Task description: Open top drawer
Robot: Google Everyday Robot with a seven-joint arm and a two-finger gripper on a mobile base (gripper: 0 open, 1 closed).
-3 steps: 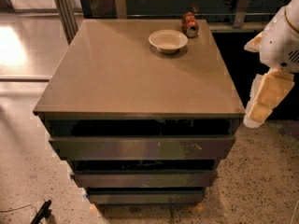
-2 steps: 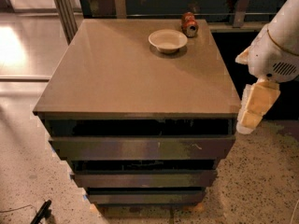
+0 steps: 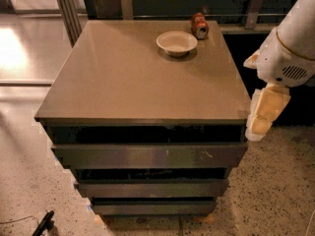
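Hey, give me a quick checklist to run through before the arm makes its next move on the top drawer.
1. Top drawer front in view and unobstructed: ok.
2. Drawer open: not ok, no interior shows.
3. Handle to grab: not ok, the front is flat and none is visible.
4. End effector at the drawer front: not ok, it hangs beside the cabinet's right front corner, apart from the drawer.
5. Bowl and can away from the front edge: ok, both sit at the back of the cabinet top.
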